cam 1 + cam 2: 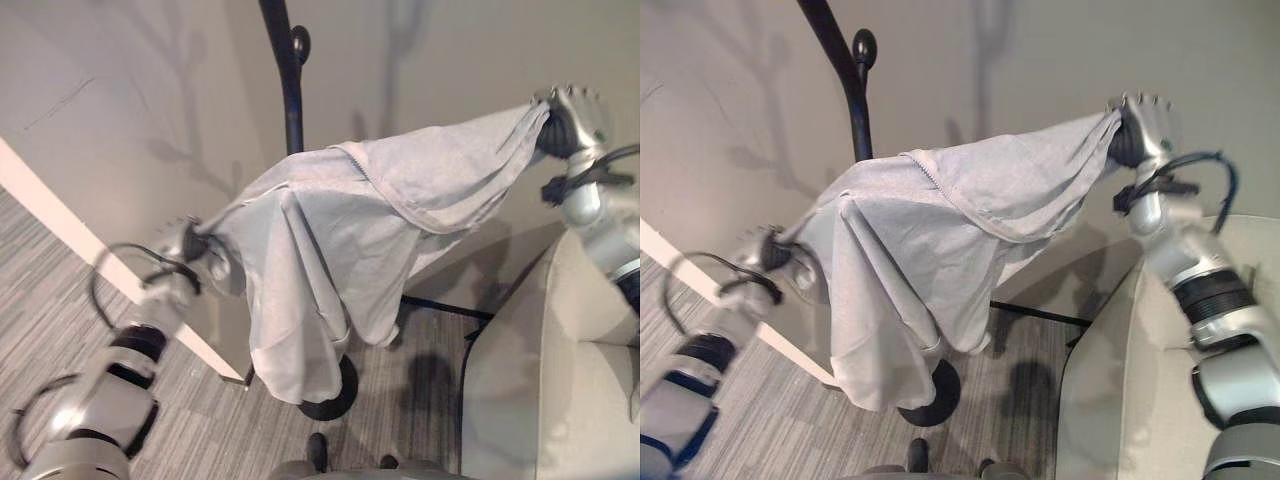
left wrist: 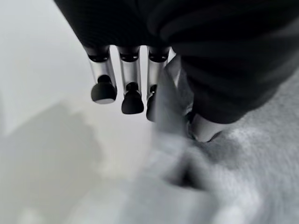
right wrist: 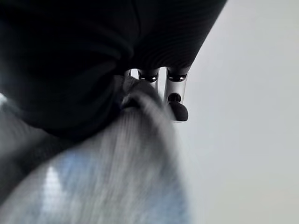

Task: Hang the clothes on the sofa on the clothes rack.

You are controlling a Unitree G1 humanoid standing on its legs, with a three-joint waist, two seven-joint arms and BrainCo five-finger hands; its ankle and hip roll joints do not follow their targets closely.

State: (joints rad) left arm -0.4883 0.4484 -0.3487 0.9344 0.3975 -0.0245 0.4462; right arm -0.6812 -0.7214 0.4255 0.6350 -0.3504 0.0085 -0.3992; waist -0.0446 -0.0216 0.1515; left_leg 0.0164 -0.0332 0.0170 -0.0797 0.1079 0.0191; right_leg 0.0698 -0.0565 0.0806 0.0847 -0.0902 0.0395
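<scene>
A light grey garment (image 1: 340, 230) hangs spread in the air between my two hands, in front of the black clothes rack pole (image 1: 290, 90). My left hand (image 1: 190, 245) grips its lower left edge, with fingers (image 2: 132, 88) curled and cloth (image 2: 224, 177) pinched by the thumb. My right hand (image 1: 570, 120) is raised high at the right and holds the garment's upper corner; cloth (image 3: 117, 177) runs into its fist. The garment's middle drapes against the pole, and its hem hangs down over the rack's round black base (image 1: 335, 395).
A beige sofa (image 1: 550, 370) stands at the lower right. A black bar (image 1: 445, 307) runs along the floor behind the rack. The pale wall with a white skirting board (image 1: 60, 225) lies to the left, above grey striped carpet (image 1: 60, 330). A black knob (image 1: 300, 42) juts from the pole.
</scene>
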